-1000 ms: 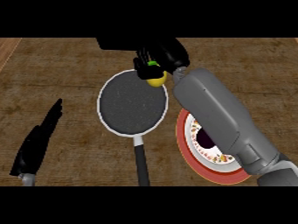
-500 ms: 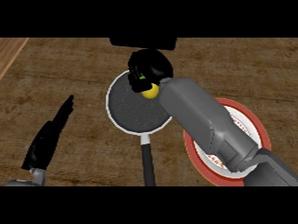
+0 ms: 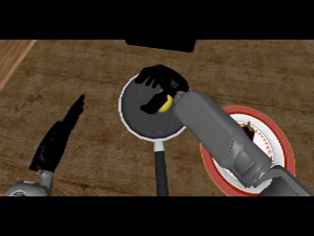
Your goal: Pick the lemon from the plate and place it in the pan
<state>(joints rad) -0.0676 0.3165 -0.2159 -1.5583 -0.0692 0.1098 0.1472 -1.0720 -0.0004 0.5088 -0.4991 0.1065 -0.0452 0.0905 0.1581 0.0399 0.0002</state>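
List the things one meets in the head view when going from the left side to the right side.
Left hand, resting open with fingers up → pan → right hand, open at the lemon over the pan → plate with the red rim, partly hidden by the right forearm.

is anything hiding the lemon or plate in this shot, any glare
Head view: the right hand, opening over the pan, partly covers the lemon, so only a yellow sliver shows; the grey forearm covers much of the plate; no glare, lighting flat.
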